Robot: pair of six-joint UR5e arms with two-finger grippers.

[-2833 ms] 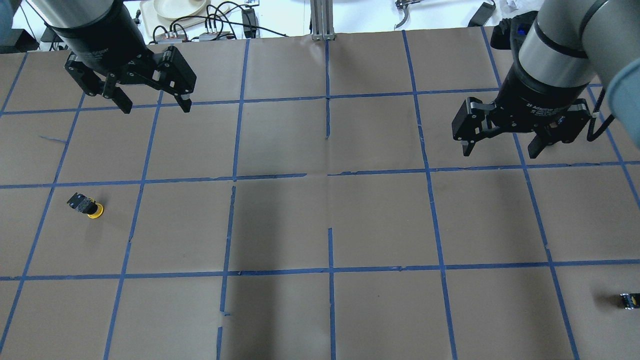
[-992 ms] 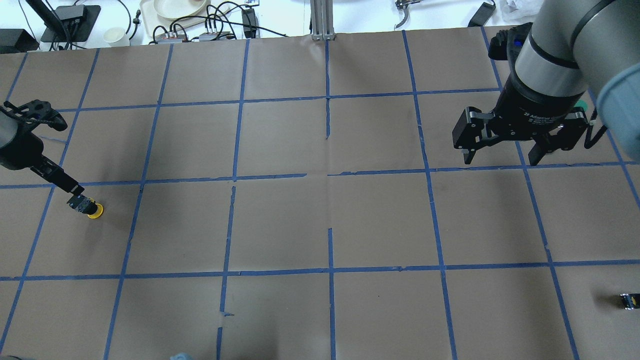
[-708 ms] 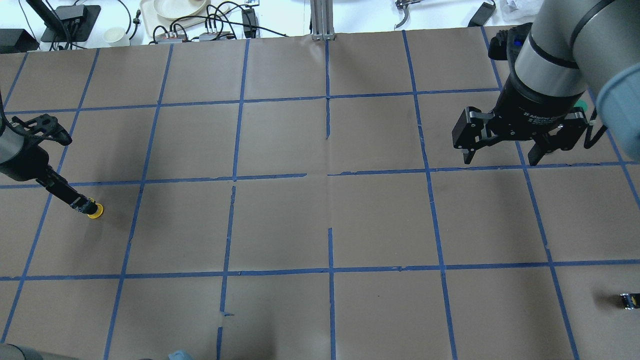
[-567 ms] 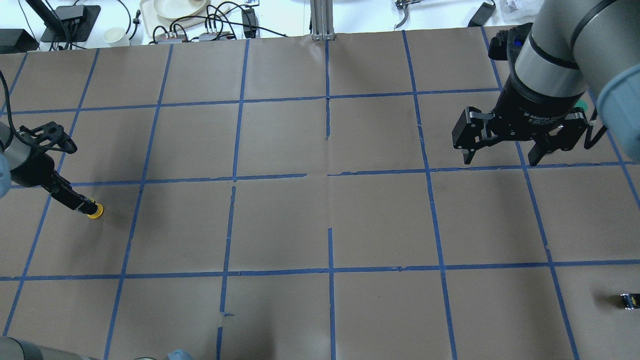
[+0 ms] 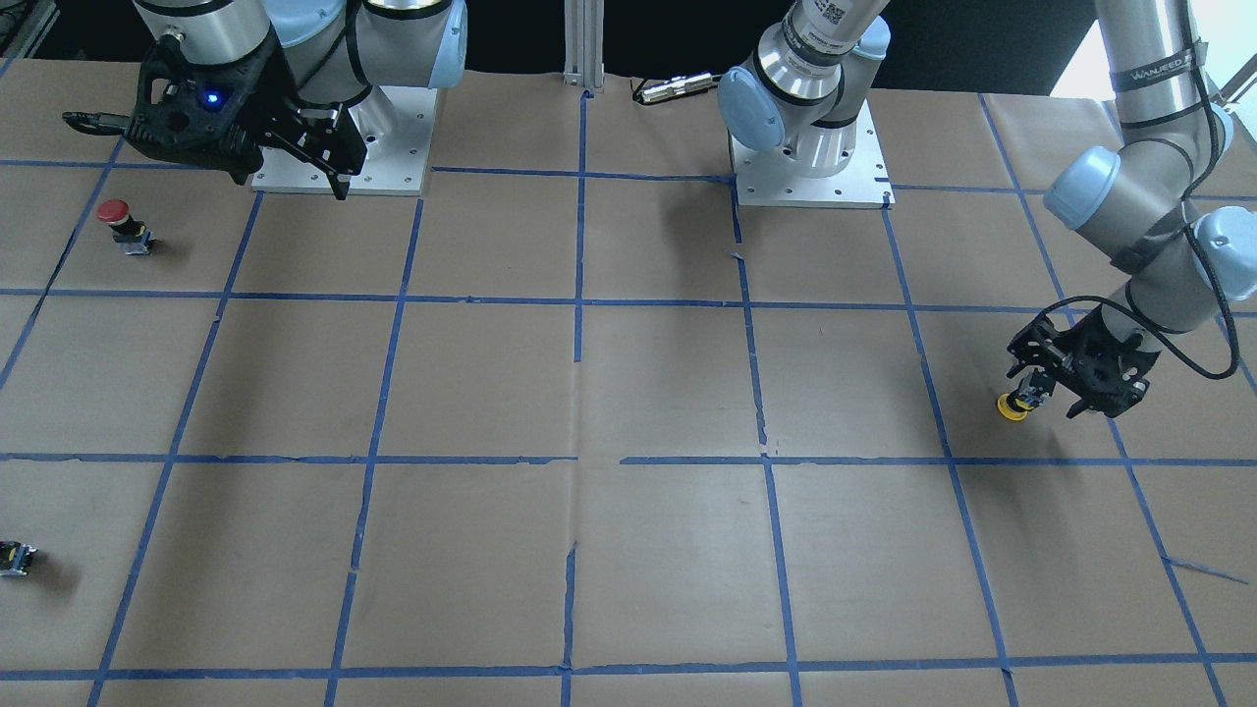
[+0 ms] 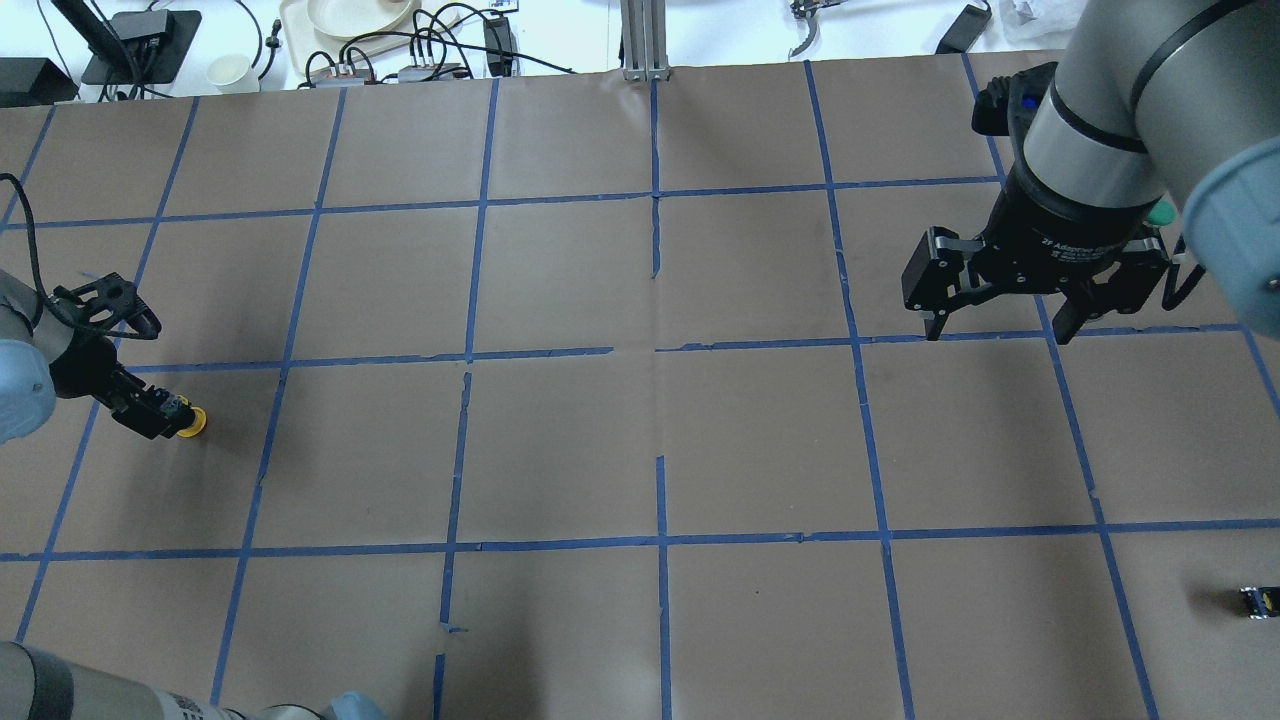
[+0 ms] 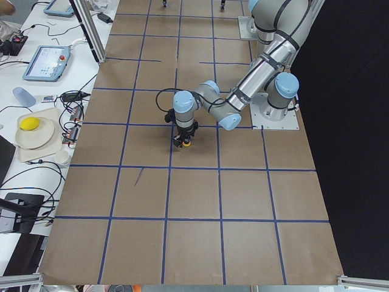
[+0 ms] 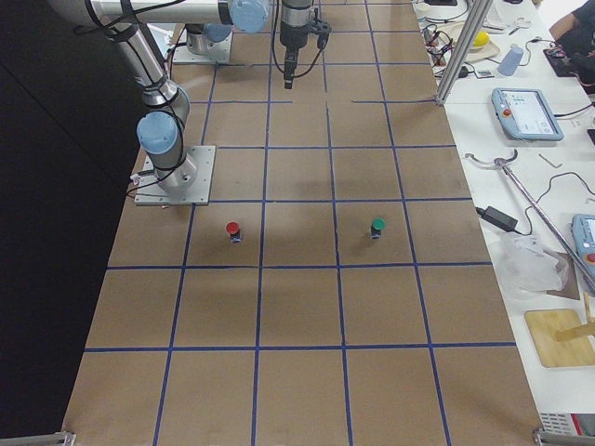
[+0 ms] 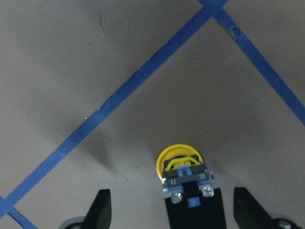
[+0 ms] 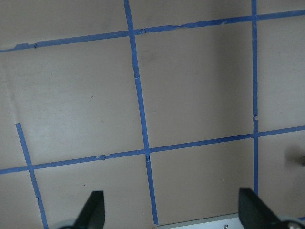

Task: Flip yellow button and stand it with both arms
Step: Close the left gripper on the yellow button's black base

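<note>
The left gripper point(image 9: 172, 210) has come down; its open jaws now straddle the yellow button point(image 9: 180, 163), ready to close. The right gripper point(image 6: 1000, 333) hangs open-jawed.

button point(image 6: 188, 423) at left of table point(image 6: 560, 450), between left gripper point(image 9: 170, 193) jaws, right gripper point(image 6: 998, 336) over right side
</note>
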